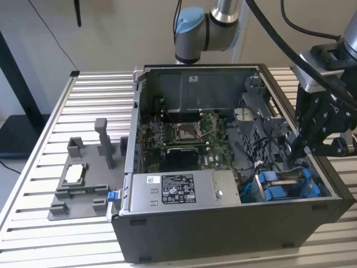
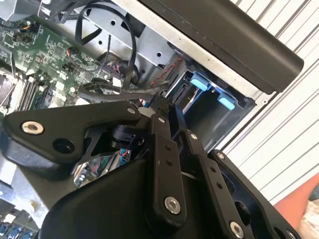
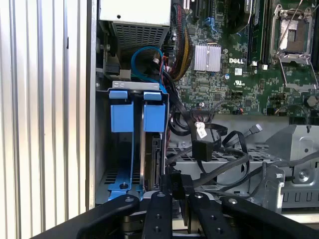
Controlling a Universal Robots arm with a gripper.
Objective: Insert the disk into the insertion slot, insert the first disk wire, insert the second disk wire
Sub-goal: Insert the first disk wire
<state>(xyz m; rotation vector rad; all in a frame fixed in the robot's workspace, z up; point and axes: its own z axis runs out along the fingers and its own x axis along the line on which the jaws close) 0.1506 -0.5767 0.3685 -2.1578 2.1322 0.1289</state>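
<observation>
"Where is the black two-fingered hand (image 3: 172, 181) now?"

"Low over the open black computer case (image 1: 223, 240), at its corner on the exterior view's right. Its fingers (image 3: 159, 209) stand almost together. Whether a thin wire end is pinched between them, I cannot tell."

"And the silver-grey disk with the bright blue bracket (image 3: 149, 149)?"

"Just beside the hand, standing on edge inside the grey metal insertion slot with blue edges (image 3: 134, 85). Its long axis runs straight away from the hand, toward two blue tabs. To me it looks seated."

"The wires?"

"A black plug with a white tag (image 3: 199, 144) hangs loose beside the slot. I judge it is not yet connected. Farther away lies the green circuit board (image 3: 234, 74)."
</observation>
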